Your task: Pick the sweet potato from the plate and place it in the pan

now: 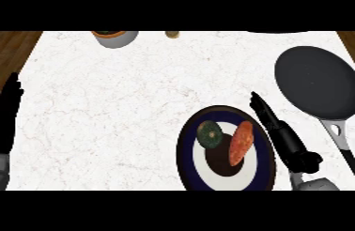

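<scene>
The right hand's fingers point(266, 111) stretch straight and released, holding nothing, slanting up and to the left along the right rim of the plate point(186, 152); the right hand point(288, 138) itself lies just outside that rim, between plate and pan. The sweet potato point(241, 142) sits on the plate just to the left of those fingers, close beside them but apart, so I judge the coming move to be a short sideways reach to the left; its long axis runs nearly up-and-down in the view, tipped slightly right at the top, at an angle to the fingers. It is an orange, elongated, faintly mottled oval; beside it lies a round dark-green vegetable point(209, 134) with a rough speckled skin. The plate is dark-rimmed with a white ring and dark centre; the pan point(315, 82), matte dark grey with a metal handle, lies to the upper right on the pale marbled counter point(104, 108). The left hand point(10, 110) rests open at the left edge, well apart.
</scene>
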Robot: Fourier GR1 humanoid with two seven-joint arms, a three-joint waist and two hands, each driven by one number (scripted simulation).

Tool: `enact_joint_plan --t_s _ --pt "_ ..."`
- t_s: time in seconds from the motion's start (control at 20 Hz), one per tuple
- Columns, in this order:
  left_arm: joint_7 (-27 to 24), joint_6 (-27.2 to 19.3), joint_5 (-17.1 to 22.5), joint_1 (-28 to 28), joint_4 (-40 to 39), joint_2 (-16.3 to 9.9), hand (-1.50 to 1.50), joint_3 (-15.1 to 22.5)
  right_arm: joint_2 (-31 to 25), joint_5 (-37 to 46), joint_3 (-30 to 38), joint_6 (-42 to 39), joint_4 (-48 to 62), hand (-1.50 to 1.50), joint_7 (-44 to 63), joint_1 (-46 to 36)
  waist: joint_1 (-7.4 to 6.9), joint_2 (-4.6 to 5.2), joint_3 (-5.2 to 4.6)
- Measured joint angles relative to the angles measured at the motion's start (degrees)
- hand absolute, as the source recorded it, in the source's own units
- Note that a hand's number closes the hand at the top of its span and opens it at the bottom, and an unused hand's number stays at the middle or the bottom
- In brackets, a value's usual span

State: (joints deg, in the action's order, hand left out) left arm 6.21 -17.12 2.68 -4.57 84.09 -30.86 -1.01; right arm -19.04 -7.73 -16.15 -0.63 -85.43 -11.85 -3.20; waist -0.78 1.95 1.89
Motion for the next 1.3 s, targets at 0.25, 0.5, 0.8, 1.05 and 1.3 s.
enact_joint_plan --t_s 0.25,0.5,0.8,1.05,1.3 --pt "-3.61 2.51 2.41 -0.67 3.56 6.03 0.0 4.23 0.89 -5.71 4.1 -2.42 -2.17 1.5 -1.47 -2.28 0.86 -1.46 -1.35" --pt "-8.09 5.55 5.81 0.9 6.78 13.72 0.0 10.14 -1.54 -4.82 11.05 3.74 -2.08 -1.5 -1.55 1.72 2.8 -2.09 -1.91" --pt "-11.21 6.69 5.12 2.08 7.09 18.8 0.0 14.51 -5.58 -2.84 14.52 2.64 -9.1 -1.5 -5.91 13.88 2.02 -2.11 -1.91" --pt "-12.3 7.91 5.05 2.17 6.54 20.15 0.0 14.98 -10.75 0.67 16.53 1.04 -13.75 -1.5 -2.77 16.36 1.41 -2.05 -1.92" --pt "-12.81 7.46 3.76 1.14 4.85 22.21 0.0 15.98 -14.62 5.28 13.55 -0.59 -17.15 -1.5 8.62 11.01 0.76 -1.94 -1.95"
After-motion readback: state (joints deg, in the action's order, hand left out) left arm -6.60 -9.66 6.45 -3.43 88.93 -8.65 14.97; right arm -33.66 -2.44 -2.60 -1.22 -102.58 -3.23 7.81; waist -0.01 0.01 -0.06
